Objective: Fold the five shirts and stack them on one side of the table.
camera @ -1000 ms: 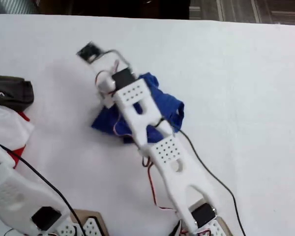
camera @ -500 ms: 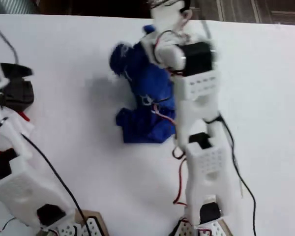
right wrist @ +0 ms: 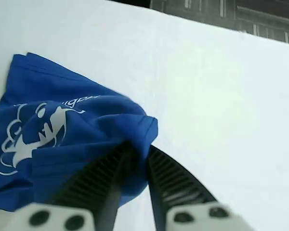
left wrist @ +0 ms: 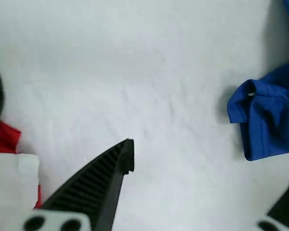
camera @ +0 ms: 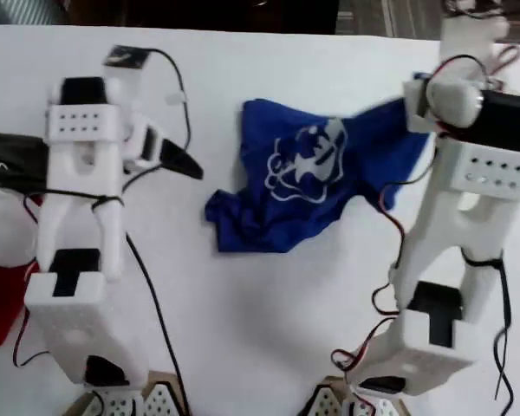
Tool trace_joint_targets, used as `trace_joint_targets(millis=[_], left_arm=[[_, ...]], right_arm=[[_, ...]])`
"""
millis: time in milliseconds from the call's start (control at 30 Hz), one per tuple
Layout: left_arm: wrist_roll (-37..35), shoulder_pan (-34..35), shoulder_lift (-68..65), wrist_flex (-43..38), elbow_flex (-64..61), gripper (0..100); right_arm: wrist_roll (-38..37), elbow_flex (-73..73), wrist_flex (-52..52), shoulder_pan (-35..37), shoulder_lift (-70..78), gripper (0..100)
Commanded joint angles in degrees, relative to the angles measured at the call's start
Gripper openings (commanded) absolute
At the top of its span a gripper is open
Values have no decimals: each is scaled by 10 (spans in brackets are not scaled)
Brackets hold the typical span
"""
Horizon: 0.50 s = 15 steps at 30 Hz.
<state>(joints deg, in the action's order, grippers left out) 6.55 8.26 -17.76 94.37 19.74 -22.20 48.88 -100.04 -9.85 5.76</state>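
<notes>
The right claw (right wrist: pixel 137 150) pinches a bunched hem of the blue shirt (camera: pixel 303 173). The soft fabric lies rumpled at upper centre of the white surface (camera: pixel 243 329), white print facing up. The left claw (left wrist: pixel 209 168) is spread wide, its black fingers (left wrist: pixel 101 178) ribbed.

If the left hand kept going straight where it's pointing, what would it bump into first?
The left hand would probably meet the bare white table first; that is what lies between its open fingers. The blue shirt sits just to the side, though depth is hard to judge.
</notes>
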Motion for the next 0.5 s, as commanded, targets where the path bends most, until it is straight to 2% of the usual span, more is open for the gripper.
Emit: trace_joint_targets(millis=[0, 167, 467], left_arm=[[-3, -44, 29, -44, -46, 483], [-5, -101, 29, -89, -102, 483], [-5, -178, 28, -226, -185, 483]], right_arm=[[-25, -39, -10, -63, -50, 21], [-33, -89, -10, -119, -58, 21], [-33, -121, -10, -131, -61, 22]])
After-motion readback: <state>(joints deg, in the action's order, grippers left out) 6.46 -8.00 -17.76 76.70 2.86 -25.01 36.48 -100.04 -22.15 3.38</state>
